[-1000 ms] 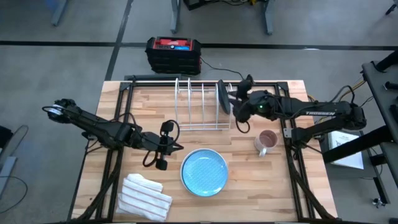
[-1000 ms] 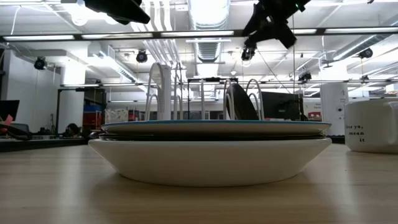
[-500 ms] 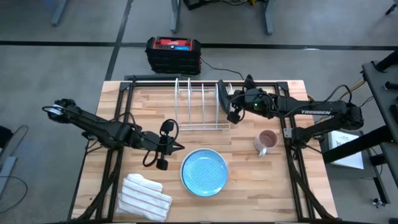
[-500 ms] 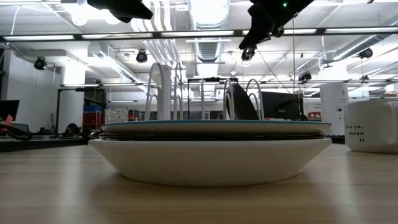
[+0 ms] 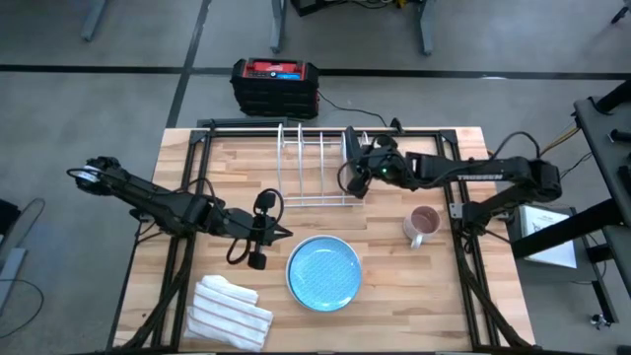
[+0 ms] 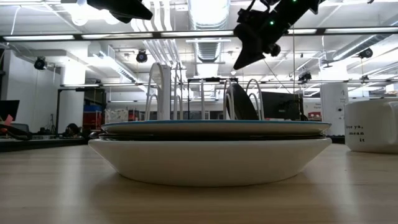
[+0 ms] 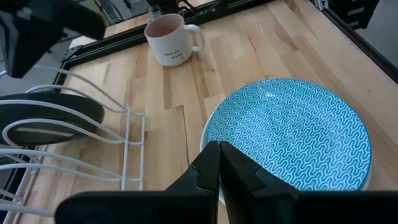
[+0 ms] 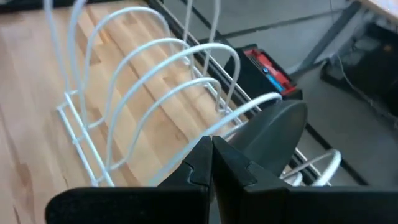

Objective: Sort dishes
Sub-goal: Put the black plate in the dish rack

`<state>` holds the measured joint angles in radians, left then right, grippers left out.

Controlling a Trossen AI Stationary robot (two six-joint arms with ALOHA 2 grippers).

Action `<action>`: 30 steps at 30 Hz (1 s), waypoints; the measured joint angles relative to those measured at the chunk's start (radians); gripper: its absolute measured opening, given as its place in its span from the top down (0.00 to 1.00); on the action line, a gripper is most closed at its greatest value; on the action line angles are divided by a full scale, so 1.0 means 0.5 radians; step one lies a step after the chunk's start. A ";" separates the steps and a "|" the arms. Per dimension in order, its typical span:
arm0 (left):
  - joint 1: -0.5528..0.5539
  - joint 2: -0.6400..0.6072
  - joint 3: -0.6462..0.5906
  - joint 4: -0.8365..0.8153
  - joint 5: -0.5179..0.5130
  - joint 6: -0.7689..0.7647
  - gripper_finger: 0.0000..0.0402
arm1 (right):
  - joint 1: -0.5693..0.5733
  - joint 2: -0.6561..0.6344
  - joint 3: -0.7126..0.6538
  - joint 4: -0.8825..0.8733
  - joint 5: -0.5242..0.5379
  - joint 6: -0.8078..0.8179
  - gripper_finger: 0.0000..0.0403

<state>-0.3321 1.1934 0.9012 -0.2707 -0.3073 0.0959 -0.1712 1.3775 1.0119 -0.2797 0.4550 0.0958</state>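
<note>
Left of the wire rack (image 5: 317, 168) and nearer the table's front, the left gripper (image 5: 258, 240) hangs closed and empty, a folded cloth (image 5: 230, 312) in front of it. The light blue dish (image 5: 323, 272) tops a stack in front of the rack. The dark dish (image 5: 350, 153) stands upright in the rack's right end; the right gripper (image 5: 354, 182) hovers closed and empty just beside it, with a mug (image 5: 422, 224) farther right.

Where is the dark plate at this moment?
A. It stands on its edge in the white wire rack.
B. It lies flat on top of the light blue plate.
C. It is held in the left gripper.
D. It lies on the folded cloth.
A: the dark plate stands upright between the loops at the right end of the white wire rack, apart from the light blue plate lying flat nearer the front.
</note>
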 joint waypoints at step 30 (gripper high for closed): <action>0.000 0.000 -0.025 -0.007 0.000 -0.009 1.00 | -0.317 0.473 0.856 -0.834 -0.182 0.787 1.00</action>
<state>-0.3321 1.1934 0.8886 -0.2741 -0.3073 0.0914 -0.3297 1.6143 1.4397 -0.6968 0.3642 0.4891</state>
